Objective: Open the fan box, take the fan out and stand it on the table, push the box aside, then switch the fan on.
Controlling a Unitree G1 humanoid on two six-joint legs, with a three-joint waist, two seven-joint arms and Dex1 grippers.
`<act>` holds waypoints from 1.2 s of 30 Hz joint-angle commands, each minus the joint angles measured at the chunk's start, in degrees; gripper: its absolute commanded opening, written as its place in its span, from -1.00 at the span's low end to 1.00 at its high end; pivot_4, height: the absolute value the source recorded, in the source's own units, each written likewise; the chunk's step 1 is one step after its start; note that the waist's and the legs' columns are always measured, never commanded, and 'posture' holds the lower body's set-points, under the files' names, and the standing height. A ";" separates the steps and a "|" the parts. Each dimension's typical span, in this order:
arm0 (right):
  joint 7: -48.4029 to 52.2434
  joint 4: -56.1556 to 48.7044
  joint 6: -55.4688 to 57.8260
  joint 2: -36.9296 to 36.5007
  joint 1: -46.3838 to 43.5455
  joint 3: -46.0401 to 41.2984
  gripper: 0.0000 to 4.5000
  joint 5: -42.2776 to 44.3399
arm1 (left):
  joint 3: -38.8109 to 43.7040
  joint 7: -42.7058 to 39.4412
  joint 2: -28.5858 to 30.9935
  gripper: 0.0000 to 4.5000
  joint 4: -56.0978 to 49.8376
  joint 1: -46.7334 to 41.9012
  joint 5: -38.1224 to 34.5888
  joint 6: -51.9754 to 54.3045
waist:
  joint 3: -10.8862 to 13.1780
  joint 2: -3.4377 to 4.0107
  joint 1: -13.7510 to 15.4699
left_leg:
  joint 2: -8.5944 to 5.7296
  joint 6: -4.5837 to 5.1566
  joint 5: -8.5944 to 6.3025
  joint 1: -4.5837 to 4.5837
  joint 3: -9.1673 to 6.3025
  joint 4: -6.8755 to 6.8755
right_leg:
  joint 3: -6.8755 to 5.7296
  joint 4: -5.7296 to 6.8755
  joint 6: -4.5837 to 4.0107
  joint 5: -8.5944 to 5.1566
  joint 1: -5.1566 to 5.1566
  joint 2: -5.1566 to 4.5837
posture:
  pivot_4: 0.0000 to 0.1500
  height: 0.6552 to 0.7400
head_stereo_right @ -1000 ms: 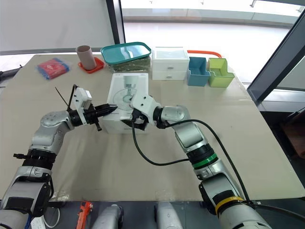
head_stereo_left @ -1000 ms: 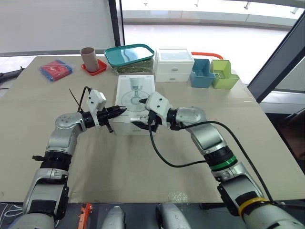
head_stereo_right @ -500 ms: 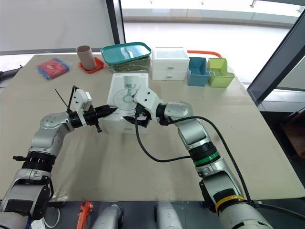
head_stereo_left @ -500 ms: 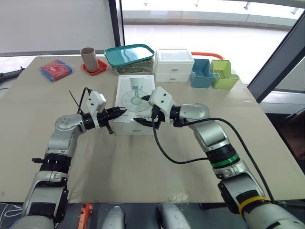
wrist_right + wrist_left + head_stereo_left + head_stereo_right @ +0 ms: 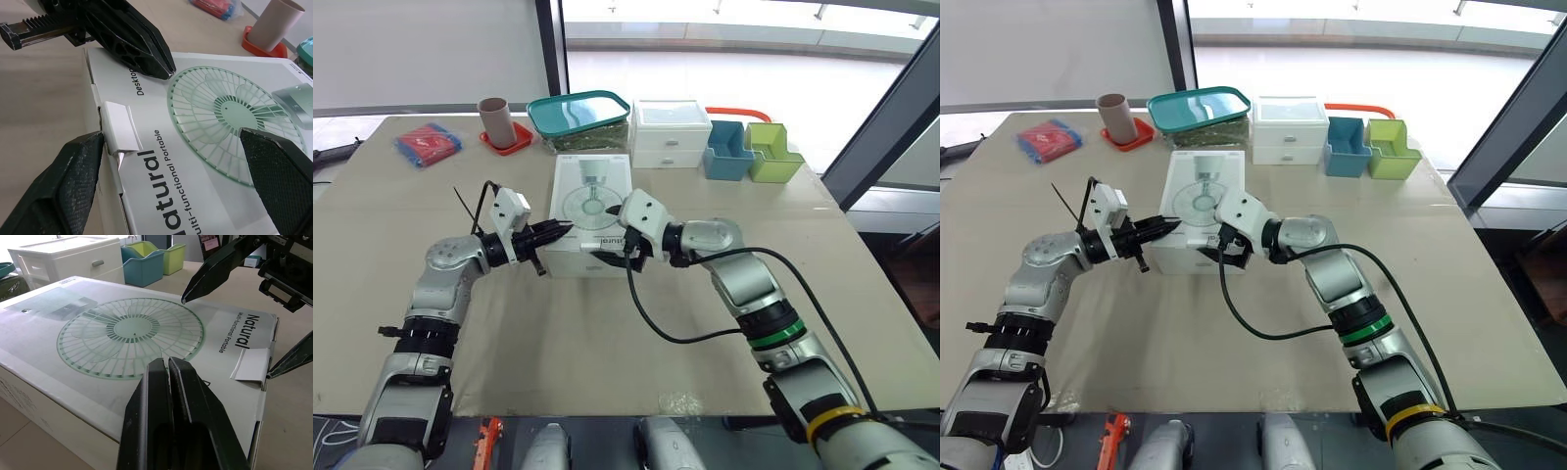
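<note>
The white fan box (image 5: 591,192) lies flat in the middle of the table (image 5: 548,343), a fan drawing on its top. Its flap is down, with a white tuck tab (image 5: 120,130) at the near edge. My left gripper (image 5: 560,229) is shut, and its tips rest on the box top near the front left corner. My right gripper (image 5: 607,233) is open astride the near edge by the tab. One of its fingers (image 5: 277,171) hangs over the fan drawing, the other (image 5: 77,181) sits in front of the box's front face.
Along the far edge stand a red packet (image 5: 428,143), a brown cup (image 5: 496,119) on a red coaster, a teal lidded container (image 5: 579,116), a white drawer unit (image 5: 672,132), a blue bin (image 5: 728,149) and a green bin (image 5: 773,152). A black cable (image 5: 646,318) loops below my right wrist.
My right wrist rose slightly half a second ago and has come back down at the box's near edge. The left gripper and the box have stayed put.
</note>
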 commanded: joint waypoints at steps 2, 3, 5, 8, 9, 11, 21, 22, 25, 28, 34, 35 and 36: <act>-0.93 -0.80 1.11 -0.56 -1.75 -0.56 1.00 -1.21 | 0.84 0.10 0.07 -0.92 -0.96 0.67 0.00 -0.11 | 0.00 0.00 0.01 | -0.01 0.00 0.00 0.00 0.00 0.00 | 0.00 0.00 0.00 0.00 0.00 -0.01 | 1.00 1.00; -0.92 -0.86 1.38 -0.52 -1.78 -0.62 1.00 -1.18 | 0.85 0.12 0.06 -0.92 -0.95 0.64 -0.02 -0.11 | 0.00 0.00 0.01 | -0.01 0.00 0.00 0.00 0.00 0.00 | 0.00 0.00 0.00 0.00 0.00 0.00 | 1.00 1.00; -1.35 -0.74 1.98 -0.36 -2.28 -0.91 1.00 -1.27 | 0.80 0.11 -0.03 -0.92 -0.77 0.59 -0.04 -0.12 | 0.00 0.00 0.01 | -0.01 -0.01 0.01 0.00 0.00 0.00 | 0.00 0.00 0.00 0.00 0.00 0.00 | 1.00 1.00; -1.90 -0.62 3.19 -0.16 -3.14 -1.74 1.00 -0.82 | 0.47 0.10 -0.10 -0.92 -0.68 0.83 0.29 -0.48 | 0.00 0.00 0.01 | -0.01 -0.01 0.02 0.00 0.00 0.01 | 0.00 0.00 0.00 0.00 0.01 -0.01 | 1.00 1.00; -1.56 -0.95 3.79 -0.16 -3.35 -2.20 1.00 -0.07 | 0.38 0.06 -0.14 -0.92 -0.62 0.90 0.37 -0.62 | 0.00 0.00 0.01 | -0.01 -0.01 0.02 0.00 0.00 0.01 | 0.00 0.00 -0.01 0.00 0.01 0.00 | 1.00 1.00; -0.58 -2.07 5.14 -0.34 -3.56 -3.15 1.00 1.65 | 0.36 0.05 -0.24 -0.92 -0.57 1.00 0.35 -0.74 | 0.00 0.00 0.01 | -0.01 -0.01 0.02 0.00 0.00 0.01 | 0.00 0.00 -0.01 0.00 0.00 0.00 | 1.00 1.00; -1.12 0.47 13.52 1.03 -5.81 -6.77 1.00 6.92 | 0.17 -0.03 -0.49 -0.92 -0.23 1.00 0.71 -1.43 | 0.00 0.00 0.02 | -0.01 0.00 0.02 -0.01 -0.02 0.00 | -0.01 0.01 -0.01 0.00 0.01 -0.01 | 1.00 1.00; -2.24 1.94 13.27 1.16 -6.16 -6.47 1.00 5.96 | 0.17 0.00 -0.49 -0.92 -0.32 1.02 0.72 -1.43 | 0.00 0.00 0.01 | -0.01 0.00 0.02 -0.01 -0.02 -0.01 | -0.01 0.01 -0.01 0.00 0.00 -0.01 | 1.00 1.00; -3.45 3.74 12.80 1.51 -6.51 -6.09 1.00 5.12 | 0.22 0.01 -0.43 -0.92 -0.36 1.02 0.76 -1.50 | 0.00 0.00 0.03 | -0.01 0.00 0.02 -0.01 -0.02 -0.01 | -0.02 0.00 -0.01 0.00 0.00 -0.01 | 1.00 1.00; -3.29 3.75 12.54 1.63 -6.50 -6.09 1.00 5.55 | 0.37 -0.05 -0.36 -0.92 -0.27 0.99 0.69 -1.51 | 0.00 0.00 0.03 | -0.03 0.00 0.02 -0.02 -0.02 -0.02 | -0.01 0.00 0.00 0.00 -0.01 -0.02 | 1.00 1.00; -1.51 1.66 12.79 -0.32 -6.04 -7.21 1.00 6.83 | 0.33 -0.08 -0.33 -0.92 -0.38 1.16 0.77 -1.54 | 0.00 0.00 0.03 | -0.03 0.00 0.02 -0.01 -0.02 -0.03 | -0.02 0.00 0.00 0.00 0.00 -0.02 | 1.00 1.00; -1.45 1.49 13.05 -0.55 -6.01 -7.34 1.00 6.99 | 0.31 -0.11 -0.33 -0.92 -0.36 1.16 0.80 -1.56 | 0.00 0.00 0.03 | -0.03 0.00 0.02 -0.01 -0.02 -0.03 | -0.02 0.00 0.00 0.00 0.00 -0.02 | 1.00 1.00; -1.43 0.99 13.23 -0.89 -5.82 -7.47 1.00 7.13 | 0.29 -0.08 -0.33 -0.92 -0.53 1.27 0.80 -1.50 | 0.00 0.00 0.03 | -0.03 0.00 0.02 -0.01 -0.02 -0.03 | -0.02 0.00 0.00 0.00 0.00 -0.02 | 1.00 1.00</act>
